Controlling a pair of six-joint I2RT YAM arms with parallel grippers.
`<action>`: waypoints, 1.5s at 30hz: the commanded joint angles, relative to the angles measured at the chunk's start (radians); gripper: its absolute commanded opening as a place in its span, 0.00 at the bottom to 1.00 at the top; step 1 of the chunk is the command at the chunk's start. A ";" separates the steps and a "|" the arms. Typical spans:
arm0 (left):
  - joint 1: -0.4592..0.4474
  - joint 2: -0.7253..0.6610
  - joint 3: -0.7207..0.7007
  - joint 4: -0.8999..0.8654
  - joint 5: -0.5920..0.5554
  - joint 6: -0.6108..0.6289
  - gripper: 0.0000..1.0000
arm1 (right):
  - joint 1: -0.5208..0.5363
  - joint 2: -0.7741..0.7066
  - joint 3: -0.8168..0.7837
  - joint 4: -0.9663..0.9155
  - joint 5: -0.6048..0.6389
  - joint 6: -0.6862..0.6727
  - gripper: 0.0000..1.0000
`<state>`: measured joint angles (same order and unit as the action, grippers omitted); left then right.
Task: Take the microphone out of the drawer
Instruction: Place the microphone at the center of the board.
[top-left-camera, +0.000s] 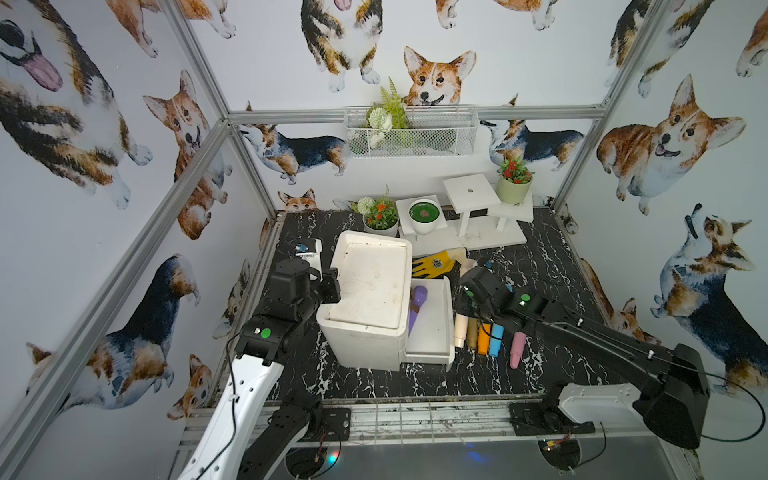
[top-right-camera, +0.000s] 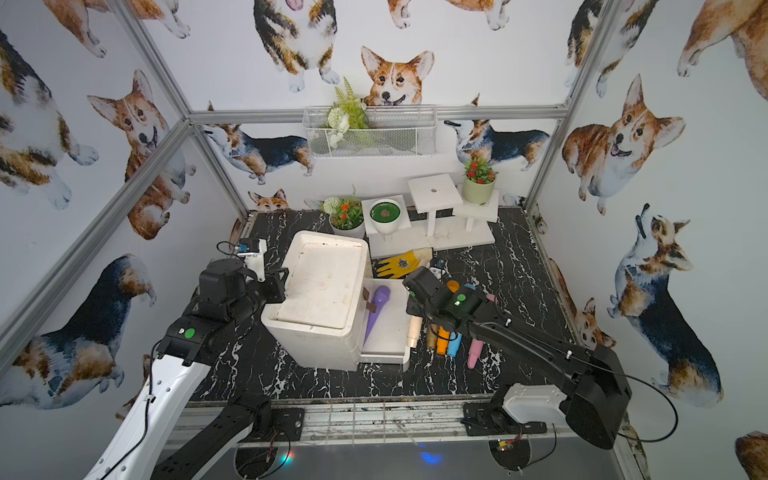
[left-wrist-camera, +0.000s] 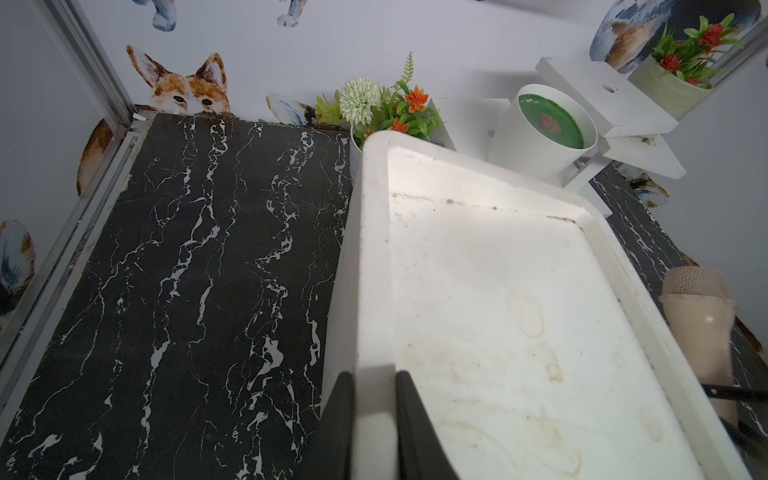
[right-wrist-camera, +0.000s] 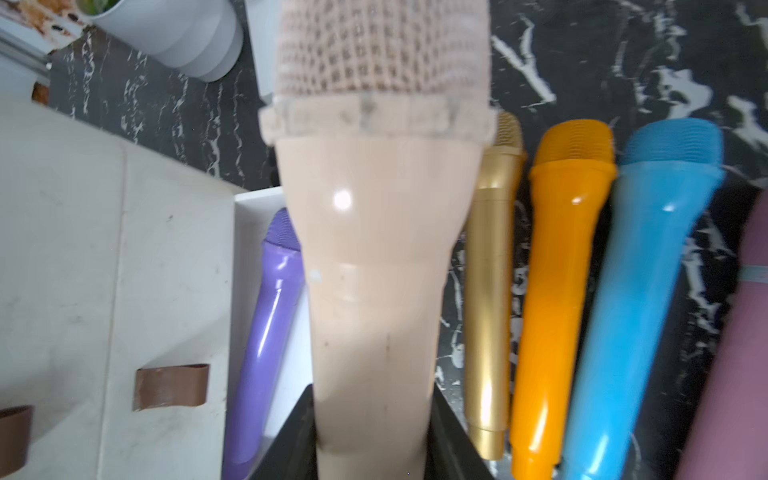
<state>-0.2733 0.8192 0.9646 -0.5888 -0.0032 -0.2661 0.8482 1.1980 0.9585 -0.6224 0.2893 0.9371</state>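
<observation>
Cabinet (top-left-camera: 365, 291): white, mid-counter, drawer (top-left-camera: 432, 332) open
Left gripper (left-wrist-camera: 374, 374): nearly closed, pinching the cabinet's top rim
Right gripper (right-wrist-camera: 372, 388): clamped on the beige microphone (right-wrist-camera: 374, 232), just outside the drawer's wall
Purple microphone (top-left-camera: 417, 309): in the drawer, beside that gripper

Beige microphone (right-wrist-camera: 374, 270), purple microphone (right-wrist-camera: 266, 332), orange microphone (right-wrist-camera: 557, 311), blue microphone (right-wrist-camera: 640, 311); table (left-wrist-camera: 187, 291) is black marble with white veins, drawer (top-left-camera: 432, 328) white, walls (top-left-camera: 62, 249) corgi-print.

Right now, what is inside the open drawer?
One purple microphone lies in the drawer, alone on its visible floor. The cabinet covers the drawer's inner part, so anything there cannot be seen.
</observation>
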 joint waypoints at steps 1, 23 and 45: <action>0.002 0.012 -0.002 -0.171 0.000 -0.010 0.06 | -0.075 -0.129 -0.075 -0.054 0.036 -0.045 0.20; 0.002 0.023 0.002 -0.169 0.009 -0.012 0.06 | -0.599 -0.381 -0.231 -0.255 -0.042 -0.293 0.19; 0.002 0.012 -0.009 -0.167 0.009 -0.021 0.06 | -0.742 -0.034 -0.240 -0.107 -0.047 -0.433 0.22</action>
<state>-0.2733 0.8249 0.9688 -0.5930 -0.0021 -0.2653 0.1169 1.1290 0.7254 -0.7963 0.2989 0.5346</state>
